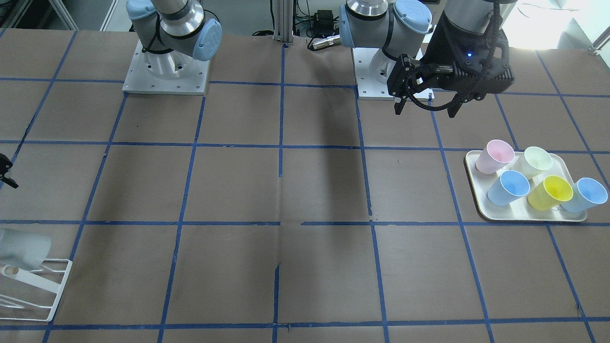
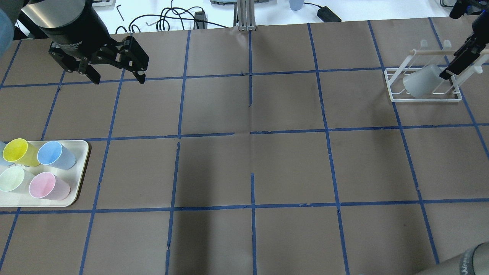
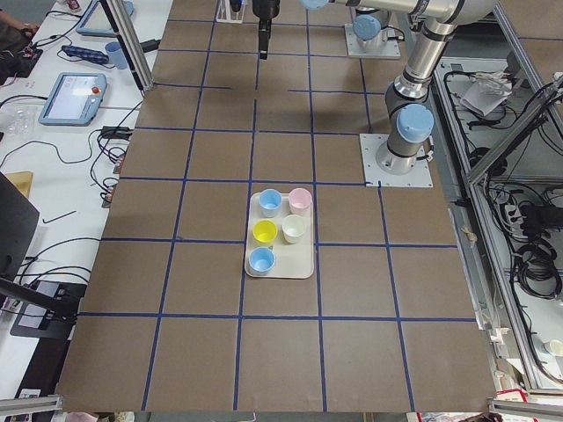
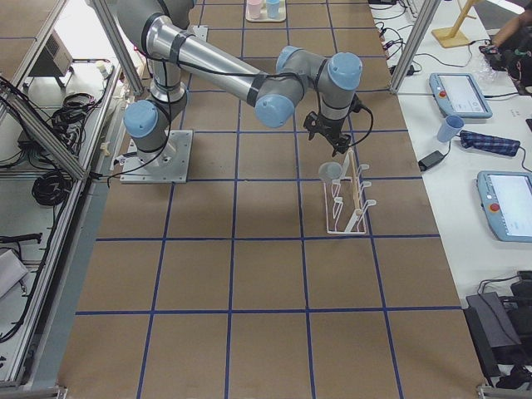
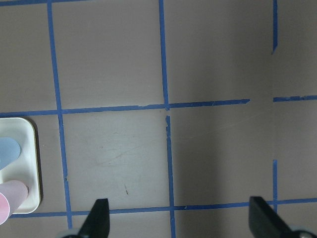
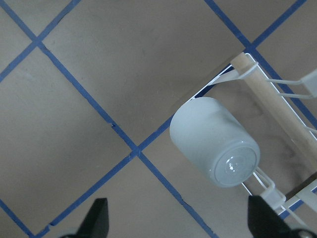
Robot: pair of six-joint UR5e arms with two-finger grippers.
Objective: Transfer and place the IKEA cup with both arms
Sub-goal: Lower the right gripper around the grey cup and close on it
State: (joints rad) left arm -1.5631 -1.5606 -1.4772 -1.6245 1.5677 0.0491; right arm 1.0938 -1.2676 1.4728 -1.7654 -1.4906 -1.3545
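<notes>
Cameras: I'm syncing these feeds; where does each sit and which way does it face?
Front-facing: across the table, facing the robot's bases; left gripper upper right.
Overhead: behind the robot, looking forward and down; left gripper top left.
Exterior left: table's left end, looking along it; left arm near.
Exterior right: opposite end; right arm over the rack.
Left wrist: looks down on table and tray corner; own fingertips.
Right wrist: looks down on the IKEA cup; right gripper at bottom edge.
Shared: overhead and right wrist both show the cup on the rack.
</notes>
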